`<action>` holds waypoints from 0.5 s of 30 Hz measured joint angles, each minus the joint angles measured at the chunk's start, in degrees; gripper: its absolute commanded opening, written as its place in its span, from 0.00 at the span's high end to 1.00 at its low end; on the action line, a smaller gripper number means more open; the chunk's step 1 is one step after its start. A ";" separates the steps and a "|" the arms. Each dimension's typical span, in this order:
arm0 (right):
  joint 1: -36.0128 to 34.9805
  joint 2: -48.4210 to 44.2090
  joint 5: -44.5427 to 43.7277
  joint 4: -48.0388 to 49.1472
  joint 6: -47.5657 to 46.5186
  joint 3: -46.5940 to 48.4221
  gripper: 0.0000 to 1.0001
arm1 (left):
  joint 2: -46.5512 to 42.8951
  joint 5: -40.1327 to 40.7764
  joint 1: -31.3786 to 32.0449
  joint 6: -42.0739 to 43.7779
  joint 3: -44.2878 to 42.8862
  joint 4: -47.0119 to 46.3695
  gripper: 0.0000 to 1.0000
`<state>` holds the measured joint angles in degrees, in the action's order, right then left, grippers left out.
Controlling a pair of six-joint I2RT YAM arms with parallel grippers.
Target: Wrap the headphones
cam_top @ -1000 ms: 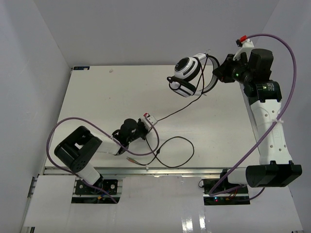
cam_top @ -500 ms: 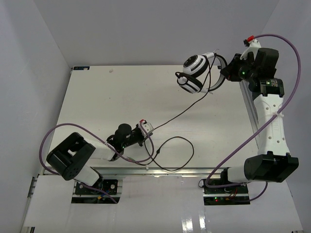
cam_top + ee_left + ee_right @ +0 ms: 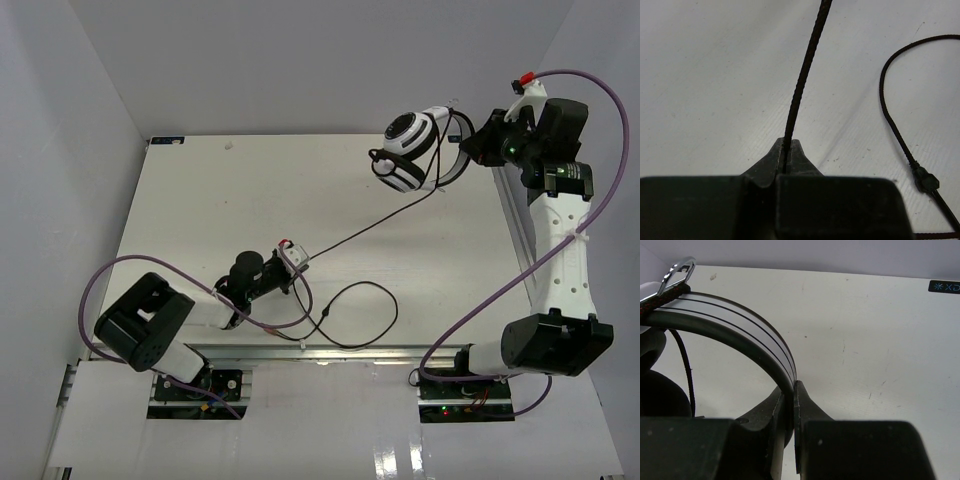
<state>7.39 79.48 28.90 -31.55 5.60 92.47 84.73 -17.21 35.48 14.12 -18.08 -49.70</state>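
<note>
The white headphones [image 3: 410, 145] with black pads hang in the air at the table's far right. My right gripper [image 3: 476, 143] is shut on their headband [image 3: 740, 332], seen clamped between the jaws in the right wrist view. The thin black cable [image 3: 355, 230] runs taut from the headphones down to my left gripper [image 3: 298, 258], which is shut on it low over the table's near middle. In the left wrist view the cable [image 3: 805, 75] rises out of the closed jaws. The slack cable loop [image 3: 365, 315] lies by the near edge, with a small plug [image 3: 924, 179].
The white table [image 3: 200, 200] is walled by grey panels. Purple arm cables [image 3: 120, 270] loop by both arms. A metal rail [image 3: 330, 350] runs along the near edge.
My right gripper has moved the headphones farther right. My left gripper, holding the cable, has moved slightly left, and the cable between them has drawn taut.
</note>
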 measured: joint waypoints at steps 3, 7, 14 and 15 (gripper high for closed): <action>0.21 -0.50 2.80 0.36 -0.20 -0.02 0.92 | -0.19 -0.19 -0.86 -0.68 0.08 -0.49 1.00; 0.41 -1.49 10.04 1.98 -0.78 -1.72 0.92 | 0.02 -0.75 -2.76 -1.66 -0.33 -0.42 1.00; 0.34 -4.95 22.90 -3.12 -14.77 -2.55 0.92 | 1.93 -4.44 -8.18 -4.59 -8.37 5.91 1.00; 0.35 -5.50 22.98 -5.73 -18.39 -2.08 0.92 | 1.99 -5.15 -9.27 -5.09 -11.09 8.10 1.00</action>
<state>7.74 73.98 51.88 -37.28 -12.79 90.39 86.71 -22.35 26.22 9.03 -29.16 -41.59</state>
